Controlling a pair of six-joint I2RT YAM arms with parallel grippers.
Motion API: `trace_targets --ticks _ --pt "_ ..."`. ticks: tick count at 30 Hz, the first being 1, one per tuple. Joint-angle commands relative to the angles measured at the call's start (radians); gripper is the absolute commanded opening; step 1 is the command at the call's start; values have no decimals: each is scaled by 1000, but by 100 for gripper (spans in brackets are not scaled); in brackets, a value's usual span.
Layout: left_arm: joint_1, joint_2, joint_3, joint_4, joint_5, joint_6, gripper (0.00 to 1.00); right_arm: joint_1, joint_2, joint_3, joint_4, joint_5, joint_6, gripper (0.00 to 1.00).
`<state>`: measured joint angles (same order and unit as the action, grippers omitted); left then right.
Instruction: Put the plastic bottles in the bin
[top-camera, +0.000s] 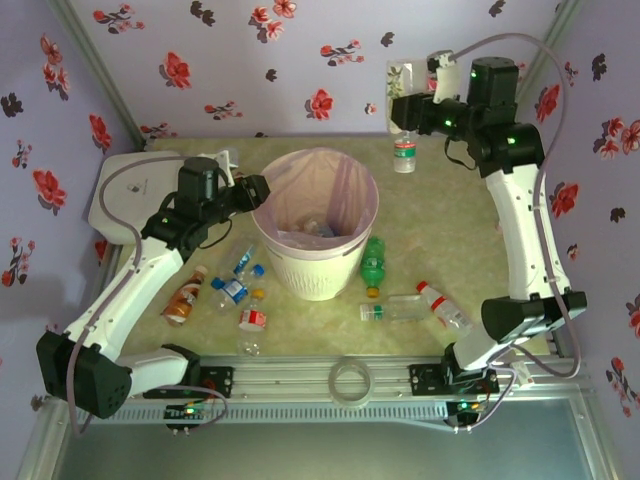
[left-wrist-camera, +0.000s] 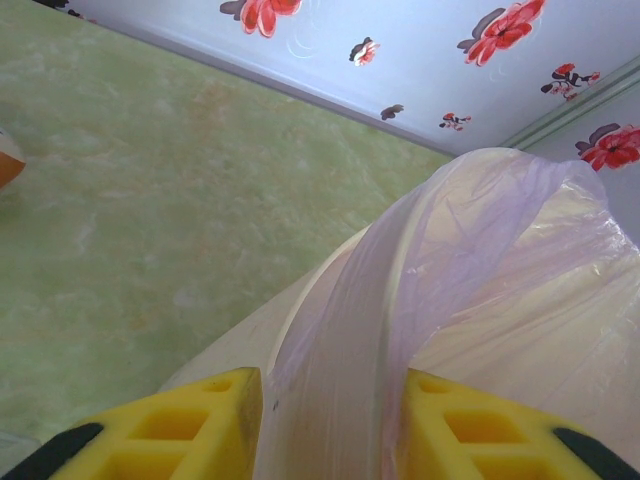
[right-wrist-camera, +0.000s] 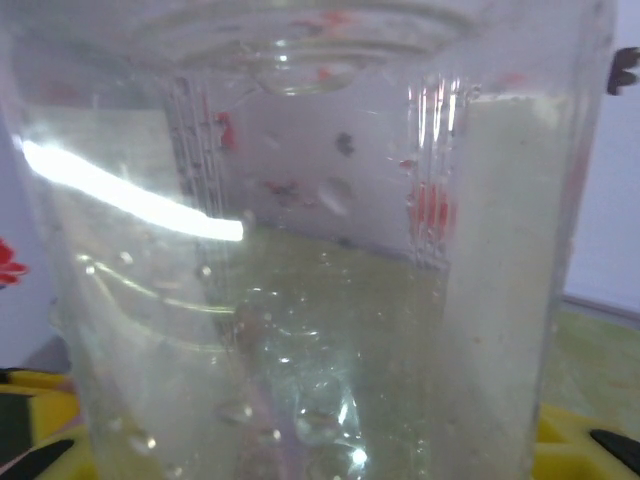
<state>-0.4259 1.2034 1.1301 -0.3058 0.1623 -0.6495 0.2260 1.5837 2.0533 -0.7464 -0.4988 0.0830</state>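
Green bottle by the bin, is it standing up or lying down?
Lying down. The green bottle lies on its side on the table, just outside the bin's wall.

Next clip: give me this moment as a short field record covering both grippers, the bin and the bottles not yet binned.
Left gripper: shut on the pink-lined rim of the round white ribbed plastic bin
Right gripper: shut on a clear plastic bottle, beyond the bin's right side
On table: green plastic bottle, orange-brown plastic bottle, several clear ones
Bin contents: some bottles visible inside
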Motion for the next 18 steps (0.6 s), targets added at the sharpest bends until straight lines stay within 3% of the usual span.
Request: trace_targets --ticks 1,11,18 --pt "13 -13 -24 -31 -4 6 39 107 22 47 -91 -18 -8 0" --pt "14 -16 -20 -41 -4 14 39 390 265 366 -426 211 -172 0" --pt "18 -10 -23 -34 -4 11 39 503 373 398 -493 289 -205 0"
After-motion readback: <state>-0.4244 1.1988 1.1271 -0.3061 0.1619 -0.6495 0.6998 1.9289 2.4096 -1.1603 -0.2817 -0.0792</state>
